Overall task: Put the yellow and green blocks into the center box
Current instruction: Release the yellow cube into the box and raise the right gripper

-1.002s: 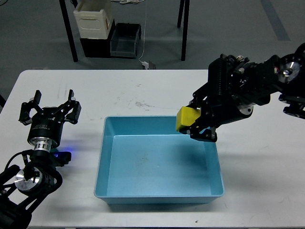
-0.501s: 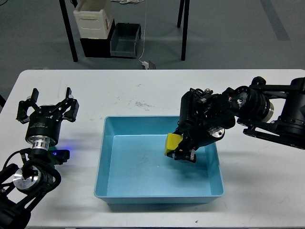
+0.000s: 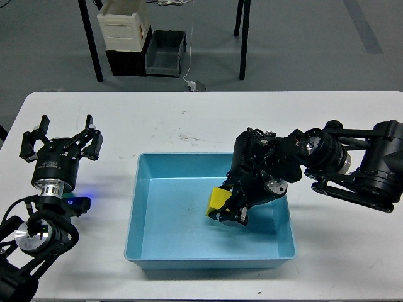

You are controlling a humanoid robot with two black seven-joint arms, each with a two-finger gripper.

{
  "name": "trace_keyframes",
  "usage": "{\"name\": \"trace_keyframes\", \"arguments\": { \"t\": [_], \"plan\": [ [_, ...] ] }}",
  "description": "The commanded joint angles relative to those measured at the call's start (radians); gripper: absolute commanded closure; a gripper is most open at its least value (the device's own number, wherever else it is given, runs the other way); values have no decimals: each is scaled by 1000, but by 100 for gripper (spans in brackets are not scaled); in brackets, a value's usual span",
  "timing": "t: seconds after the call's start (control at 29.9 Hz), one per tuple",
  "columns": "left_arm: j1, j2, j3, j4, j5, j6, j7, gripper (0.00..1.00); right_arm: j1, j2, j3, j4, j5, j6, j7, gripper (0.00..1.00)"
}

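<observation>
A yellow block (image 3: pixel 218 200) is in my right gripper (image 3: pixel 225 207) inside the light blue box (image 3: pixel 143 189) at the table's middle, over the middle of the box floor. The right gripper is opening to release the block. My left gripper (image 3: pixel 61 142) stands open and empty over the table's left side, well clear of the box. A small green block with a blue glow lies partly hidden beside the left arm on the table.
The white table (image 3: pixel 189 119) carries the box. Beyond the far edge stand black table legs (image 3: pixel 91 44), a white container (image 3: pixel 123 25) and a dark bin (image 3: pixel 165 53) on the floor.
My right arm has moved left and down, carrying the yellow block from the box's far right rim down into the box. The left gripper has shifted slightly left.
</observation>
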Motion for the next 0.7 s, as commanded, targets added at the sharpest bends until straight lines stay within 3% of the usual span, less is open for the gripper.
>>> {"name": "trace_keyframes", "arguments": {
  "t": [0.0, 0.27, 0.4, 0.5, 0.67],
  "plan": [
    [-15, 57, 1, 0, 50, 8, 0, 0, -22, -20, 31, 2, 10, -28, 0, 0],
    [-53, 254, 3, 0, 324, 57, 0, 0, -183, -12, 253, 1, 8, -359, 0, 0],
    [-87, 372, 4, 0, 525, 70, 0, 0, -255, -11, 379, 18, 10, -471, 0, 0],
    [-128, 443, 4, 2, 760, 55, 0, 0, -365, -8, 506, 44, 13, -525, 0, 0],
    [-211, 492, -9, 2, 1296, 0, 0, 0, -589, -8, 728, 162, 103, -520, 0, 0]
  ]
}}
